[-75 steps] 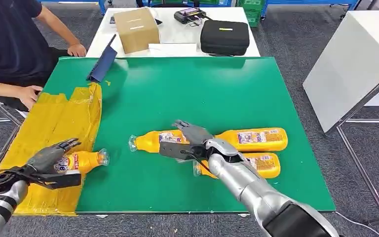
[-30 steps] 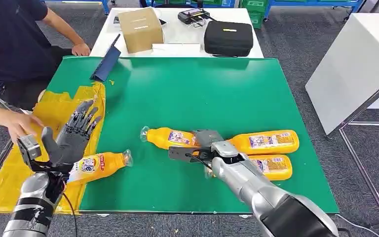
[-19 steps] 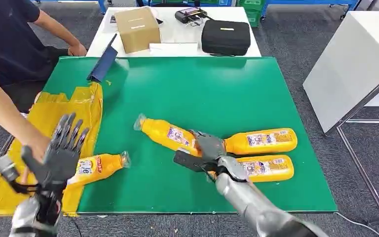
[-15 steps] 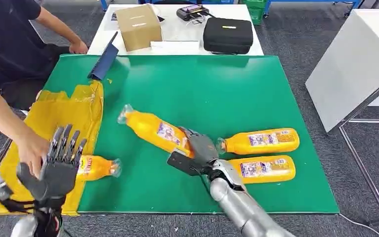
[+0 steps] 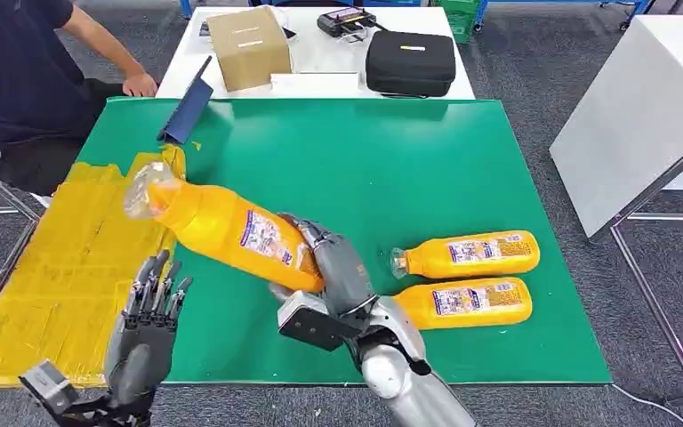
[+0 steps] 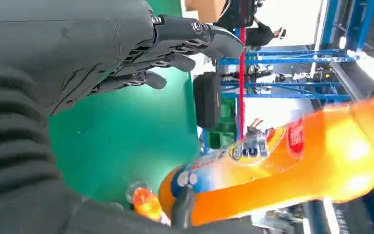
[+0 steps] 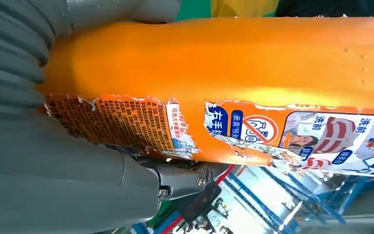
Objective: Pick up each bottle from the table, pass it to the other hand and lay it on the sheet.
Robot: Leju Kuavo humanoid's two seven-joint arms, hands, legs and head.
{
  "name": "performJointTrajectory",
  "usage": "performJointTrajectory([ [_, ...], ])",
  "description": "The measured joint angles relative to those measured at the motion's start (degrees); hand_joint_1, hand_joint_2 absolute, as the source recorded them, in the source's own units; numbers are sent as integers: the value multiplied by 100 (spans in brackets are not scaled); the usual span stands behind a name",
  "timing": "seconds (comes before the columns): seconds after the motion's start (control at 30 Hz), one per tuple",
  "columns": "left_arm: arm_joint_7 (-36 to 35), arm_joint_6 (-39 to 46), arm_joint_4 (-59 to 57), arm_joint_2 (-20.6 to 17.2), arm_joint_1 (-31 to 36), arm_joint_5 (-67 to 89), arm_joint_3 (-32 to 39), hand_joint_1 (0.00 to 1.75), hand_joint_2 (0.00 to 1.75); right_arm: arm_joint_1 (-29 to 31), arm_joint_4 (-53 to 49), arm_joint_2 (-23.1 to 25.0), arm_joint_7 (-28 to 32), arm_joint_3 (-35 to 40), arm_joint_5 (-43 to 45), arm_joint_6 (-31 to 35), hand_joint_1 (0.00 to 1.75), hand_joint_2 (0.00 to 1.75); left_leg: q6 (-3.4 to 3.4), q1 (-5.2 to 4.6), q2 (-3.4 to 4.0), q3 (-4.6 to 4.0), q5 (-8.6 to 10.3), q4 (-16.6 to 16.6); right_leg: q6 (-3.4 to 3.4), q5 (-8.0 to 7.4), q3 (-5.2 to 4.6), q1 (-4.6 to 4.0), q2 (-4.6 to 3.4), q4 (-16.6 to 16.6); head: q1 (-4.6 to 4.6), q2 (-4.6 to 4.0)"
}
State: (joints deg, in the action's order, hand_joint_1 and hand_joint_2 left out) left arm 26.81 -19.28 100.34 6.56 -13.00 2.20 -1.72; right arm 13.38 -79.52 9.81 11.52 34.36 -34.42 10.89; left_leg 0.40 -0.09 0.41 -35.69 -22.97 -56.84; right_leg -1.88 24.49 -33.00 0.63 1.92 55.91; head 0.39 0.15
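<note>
while right hand (image 5: 338,271) grips bottle (image 5: 227,228), aloft

Right robot hand (image 5: 333,271) lifted bottle (image 5: 227,227) off table

The green-topped counter (image 5: 391,169) carries a crinkled yellow plastic sheet (image 5: 62,267) along its left edge and two orange plastic bottles (image 5: 470,254) (image 5: 464,302) lying side by side near its right edge.

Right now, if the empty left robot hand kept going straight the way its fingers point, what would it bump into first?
Probably the orange bottle that the right robot hand holds up. The left robot hand points its open fingers up toward it. Depth is hard to judge, so it might pass underneath.
</note>
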Motion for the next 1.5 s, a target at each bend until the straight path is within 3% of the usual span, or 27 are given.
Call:
performJointTrajectory([
  [0.27, 239, 556, 350, 44, -86, 433, -617, 0, 175, -54, 212, 177, -162, 560, -330, -160, 175, 175, -1, 0, 0, -3, -2, 0, 0, 2, -2, 0, 1, 1, -4, 0],
  [0.9, 337, 1266, 457, 155, -191, 827, -514, 0, 175, 43, 881, 330, 37, 1679, -789, -354, 175, 175, -2, 0, 3, -2, -3, 1, 0, 3, -6, 0, -1, 0, -4, 0],
  [0.93, 337, 1266, 457, 157, -192, 829, -510, 175, 175, 50, 896, 332, 37, 1685, -791, -354, 175, 175, -2, 0, 2, -2, -3, 1, 0, 3, -5, 0, -1, 0, -4, 0],
  [1.5, 372, 1257, 453, 201, -213, 715, -379, 175, 175, 129, 1040, 350, 4, 1793, -807, -348, 175, 175, -2, 0, 4, -3, -3, 1, 1, 3, -12, 0, -2, 0, -4, 0],
])
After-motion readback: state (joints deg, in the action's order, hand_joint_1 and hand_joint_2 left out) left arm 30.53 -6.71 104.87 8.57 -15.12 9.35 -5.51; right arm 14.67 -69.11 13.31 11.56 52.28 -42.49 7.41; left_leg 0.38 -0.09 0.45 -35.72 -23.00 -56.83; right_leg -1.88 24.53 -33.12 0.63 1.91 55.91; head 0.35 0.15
